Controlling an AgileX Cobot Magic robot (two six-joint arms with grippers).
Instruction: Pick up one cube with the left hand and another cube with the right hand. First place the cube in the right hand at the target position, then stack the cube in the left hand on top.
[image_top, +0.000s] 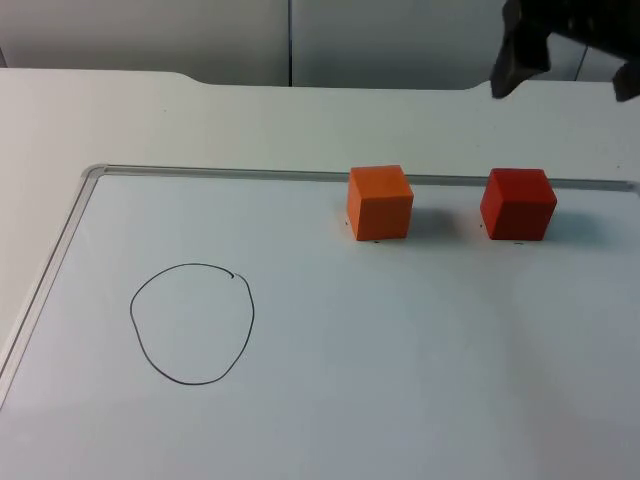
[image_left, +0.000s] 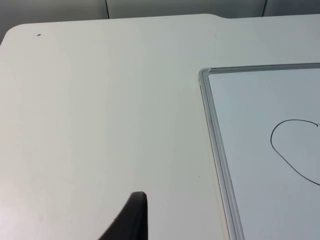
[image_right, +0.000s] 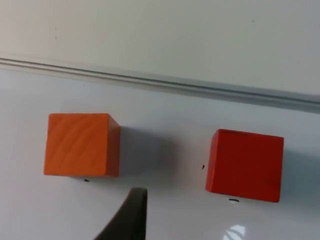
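A white-surfaced whiteboard with a silver metal frame (image_top: 60, 255) lies flat on the white table top (image_top: 150, 110). On it stand two wooden cubes side by side near the board's far frame edge: an orange wooden cube (image_top: 379, 203) and, well apart from it toward the right arm's side, a red wooden cube (image_top: 517, 204). Each sits flat on one face, upright, with faces roughly square to the far frame rail; being cubes, neither has a long axis. A hand-drawn black circle (image_top: 192, 323) marks the board toward the left arm's side, well apart from both cubes, with nothing inside it.

The top view shows both cubes, the circle and the right gripper (image_top: 520, 60), which hangs above the table beyond the board's far edge, nearer the red cube, touching nothing. I cannot tell how its fingers stand.

The right wrist view gives the closer look at the cubes: wood grain on the orange cube (image_right: 82, 145), a plainer face on the red cube (image_right: 245, 165), and small black marks on the board at their bases. One black fingertip (image_right: 127, 217) stands before them, apart from both.

The left wrist view shows the board's frame corner (image_left: 205, 75), part of the circle (image_left: 292, 150) and bare table; one black fingertip (image_left: 131, 220) of the left gripper hangs over the table beside the board. Its finger spread cannot be told. It holds nothing visible.
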